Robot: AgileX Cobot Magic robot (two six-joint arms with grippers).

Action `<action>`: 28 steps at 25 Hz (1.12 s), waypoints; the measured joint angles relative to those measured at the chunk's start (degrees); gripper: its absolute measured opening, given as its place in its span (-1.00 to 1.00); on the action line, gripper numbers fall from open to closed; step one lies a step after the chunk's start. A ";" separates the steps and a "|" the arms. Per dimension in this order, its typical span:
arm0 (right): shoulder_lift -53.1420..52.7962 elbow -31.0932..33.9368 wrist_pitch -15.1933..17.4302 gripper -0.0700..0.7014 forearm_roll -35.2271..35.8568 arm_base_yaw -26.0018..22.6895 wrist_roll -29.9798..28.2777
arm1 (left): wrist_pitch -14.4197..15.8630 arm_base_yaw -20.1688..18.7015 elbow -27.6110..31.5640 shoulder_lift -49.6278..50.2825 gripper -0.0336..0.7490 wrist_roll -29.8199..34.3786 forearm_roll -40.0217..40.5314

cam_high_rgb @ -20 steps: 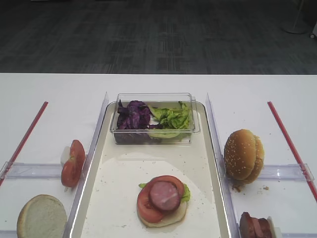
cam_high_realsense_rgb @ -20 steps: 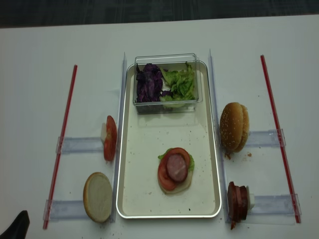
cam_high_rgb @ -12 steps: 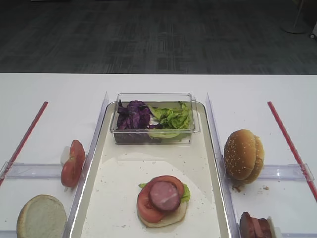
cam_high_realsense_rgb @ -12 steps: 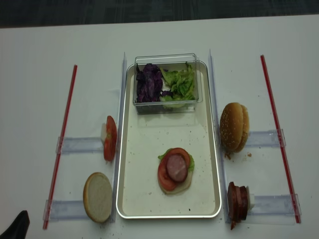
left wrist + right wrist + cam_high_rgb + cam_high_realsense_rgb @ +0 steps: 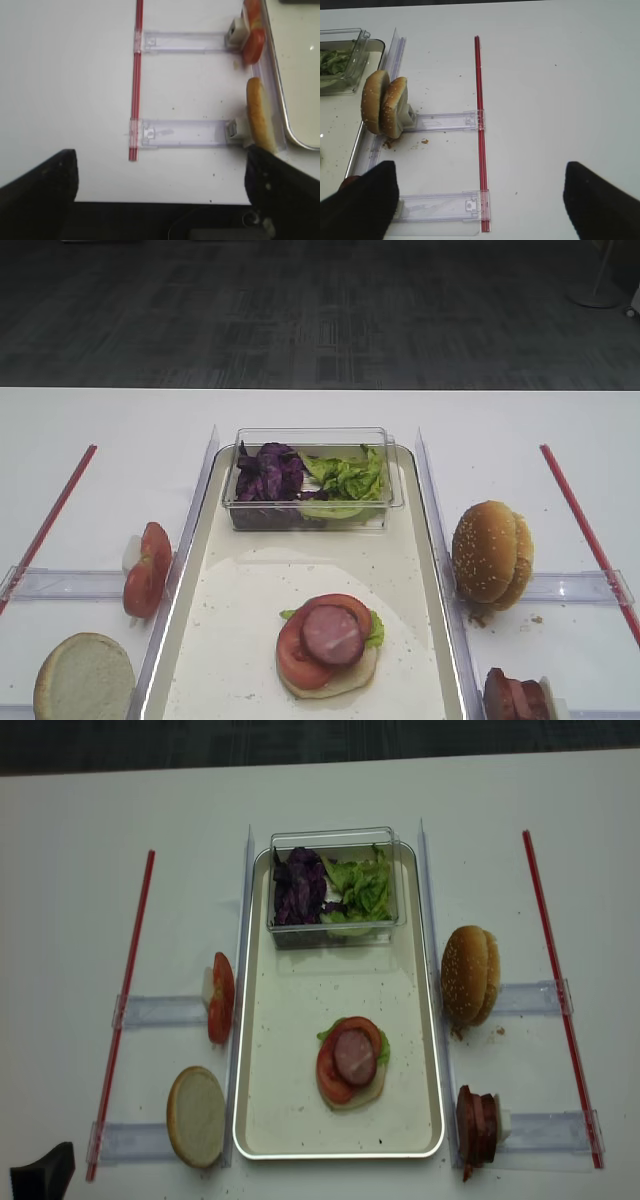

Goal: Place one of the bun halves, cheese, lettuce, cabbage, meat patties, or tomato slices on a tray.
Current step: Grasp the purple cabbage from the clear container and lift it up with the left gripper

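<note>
My left end effector [image 5: 160, 200] is released, fingers wide apart at the lower corners of the left wrist view, nothing btwn them. My right end effector [image 5: 480, 200] looks the same in the right wrist view: fingers spread at the lower corners, empty.

Tray [image 5: 258, 1020] sits centre frame in both high views. On it, lower centre: a stack w/ flat bun base, lettuce, tomato slice and meat patty [image 5: 354, 1056] on top. Clear plastic box [image 5: 335, 840] at the tray's upper end holds purple cabbage [image 5: 298, 888] on the left, green lettuce [image 5: 362, 888] on the right.

Still off the tray, on the white bench [image 5: 70, 870]:
- pale cut bun half [image 5: 196, 1116], lower left, leaning in a clear rack [image 5: 185, 133], just beside the tray's left rim
- tomato slices [image 5: 220, 998] above it, mid left
- sesame bun halves [image 5: 468, 976], mid right, standing on edge
- meat patties [image 5: 476, 1125], lower right

Key relation, as I judge it: in the left wrist view the pale bun half [image 5: 259, 118] lies up and to the right of my left end effector, on edge, long axis running up-down the frame, parallel to the tray rim. Left arm is the nearer one for it; right arm is nearer the sesame buns [image 5: 384, 104], upper left of its view.
</note>
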 joint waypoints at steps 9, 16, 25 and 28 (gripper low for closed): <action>0.00 0.00 0.00 0.94 0.00 0.00 0.00 | -0.58 0.00 -0.07 18.94 0.67 0.00 0.00; 0.00 0.00 0.00 0.94 0.00 0.00 0.00 | -1.31 0.00 -0.22 32.70 0.67 0.00 0.00; 0.00 0.00 0.00 0.94 0.00 0.00 0.00 | -2.60 0.00 -0.22 40.58 0.67 0.00 0.00; 0.00 0.00 0.00 0.94 0.00 0.00 0.00 | -3.66 0.00 -0.36 42.10 0.67 0.00 0.00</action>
